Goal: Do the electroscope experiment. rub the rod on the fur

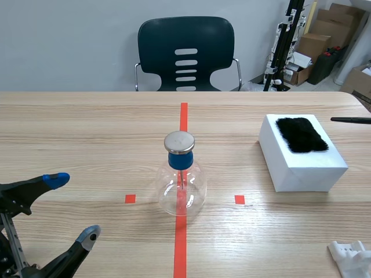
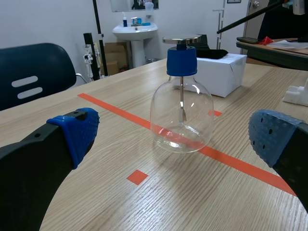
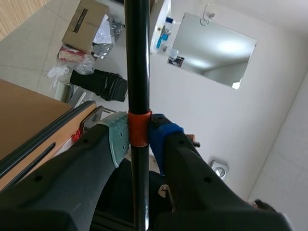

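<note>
- Left hand (image 1: 72, 207) sits low at the near left of the surface (image 1: 87, 121). Its blue-padded fingers are spread wide with nothing between them. It points toward the electroscope but stands apart from it.
- At the middle, on the orange-red tape line, stands the electroscope (image 1: 181, 182). It is an upright clear glass flask with a blue stopper (image 1: 179, 160) and a metal disc (image 1: 179, 141) on top.
- To its right, well apart, lies a white box (image 1: 304, 168) with the black fur (image 1: 301, 134) flat on its top.
- The right hand (image 3: 138, 137) is clamped on the black rod (image 3: 138, 72), its pads pressing an orange-red band on the rod. Its wrist view shows mostly the room beyond, so the hand seems turned away from the surface. In the scene view only a thin black tip enters at the right edge, near the fur's far corner and not touching it; it is probably this rod.
- Step in hand, as a judgement: the rod is gripped but the rubbing is not yet begun. The next move calls for laying the rod's free length onto the fur and stroking along it with light pressure, so that the box does not slide.
- Count: two hands, one rod, one fur patch, one box, one electroscope, one dark chair (image 1: 185, 55) beyond the surface, and one white plastic thing (image 1: 351, 258) at the near right.
</note>
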Robot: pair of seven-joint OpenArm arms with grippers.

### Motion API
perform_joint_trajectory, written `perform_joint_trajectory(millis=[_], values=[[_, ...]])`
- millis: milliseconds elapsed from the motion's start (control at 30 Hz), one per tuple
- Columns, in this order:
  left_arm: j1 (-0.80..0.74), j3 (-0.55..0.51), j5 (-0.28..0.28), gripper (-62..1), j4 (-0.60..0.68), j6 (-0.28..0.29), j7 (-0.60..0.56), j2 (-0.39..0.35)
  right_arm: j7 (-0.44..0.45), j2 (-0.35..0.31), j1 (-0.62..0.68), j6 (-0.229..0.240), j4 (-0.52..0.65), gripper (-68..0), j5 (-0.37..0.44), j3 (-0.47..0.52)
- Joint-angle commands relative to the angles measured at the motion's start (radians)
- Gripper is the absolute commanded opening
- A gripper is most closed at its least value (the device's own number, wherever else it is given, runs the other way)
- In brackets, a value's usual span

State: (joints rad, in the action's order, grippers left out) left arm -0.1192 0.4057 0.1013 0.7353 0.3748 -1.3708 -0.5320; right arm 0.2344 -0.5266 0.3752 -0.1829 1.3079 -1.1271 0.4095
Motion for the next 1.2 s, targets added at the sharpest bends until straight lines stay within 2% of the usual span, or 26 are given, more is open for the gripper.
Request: perform_joint_trajectory(millis=[0, 200, 400, 633, 767, 900, 967, 1167], values=[[0.003, 0.001, -0.007, 1.4, 0.012, 0.002, -0.018, 0.0, -0.004, -0.016, -0.013, -0.01, 0.024, -67.1, -0.016, -0.016], [0.003, 0.001, -0.007, 1.4, 0.012, 0.002, -0.018, 0.0, -0.027, 0.009, -0.046, -0.001, 0.023, -67.1, -0.061, -0.061], [0.003, 0.001, -0.007, 1.4, 0.012, 0.002, -0.018, 0.0, -0.071, 0.011, -0.057, 0.053, 0.023, -67.1, -0.088, -0.104], [0.003, 0.001, -0.007, 1.4, 0.012, 0.002, -0.018, 0.0, -0.087, 0.029, -0.057, 0.113, 0.023, -67.1, -0.1, -0.11], [0.003, 0.001, -0.007, 1.4, 0.012, 0.002, -0.018, 0.0, -0.102, 0.034, -0.062, 0.115, 0.023, -67.1, -0.092, -0.11], [0.003, 0.001, -0.007, 1.4, 0.012, 0.002, -0.018, 0.0, -0.107, 0.047, -0.105, 0.141, 0.023, -67.1, -0.093, -0.116], [0.003, 0.001, -0.007, 1.4, 0.012, 0.002, -0.018, 0.0, -0.117, 0.05, -0.129, 0.156, 0.023, -67.1, -0.097, -0.133], [0.003, 0.001, -0.007, 1.4, 0.012, 0.002, -0.018, 0.0, -0.171, 0.051, -0.186, 0.161, 0.023, -67.1, -0.101, -0.224]])
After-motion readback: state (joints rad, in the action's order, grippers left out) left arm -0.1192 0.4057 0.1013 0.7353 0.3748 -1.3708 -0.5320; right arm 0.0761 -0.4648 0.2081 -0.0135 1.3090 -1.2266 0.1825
